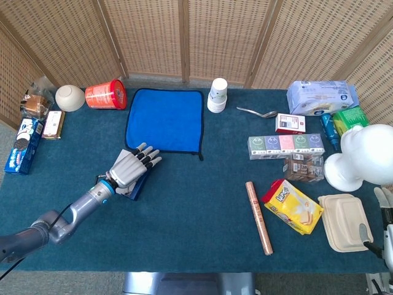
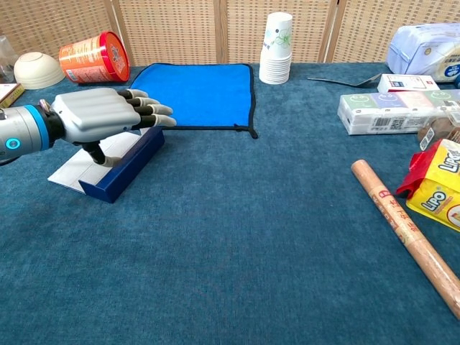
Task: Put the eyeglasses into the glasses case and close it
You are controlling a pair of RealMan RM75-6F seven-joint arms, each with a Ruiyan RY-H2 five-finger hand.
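Observation:
The glasses case (image 2: 123, 171) is a navy box lying open on the teal table, its pale inner side (image 2: 72, 171) turned up. In the head view only the case's navy rim and a bit of its pale inner side show past my left hand. My left hand (image 2: 100, 118) hovers flat over the case with fingers stretched toward the blue cloth and the thumb pointing down into it, holding nothing. The head view shows the same hand (image 1: 130, 166) covering the case. The eyeglasses are hidden under it. Only a sliver of my right hand (image 1: 384, 224) shows at the lower right edge.
A blue cloth (image 1: 164, 120) lies just behind the case. A red can (image 1: 105, 95) and a bowl (image 1: 70, 97) sit at the back left, a paper cup stack (image 1: 217, 94) at the back middle. A wrapped roll (image 1: 258, 216), a yellow snack bag (image 1: 293, 206) and boxes crowd the right.

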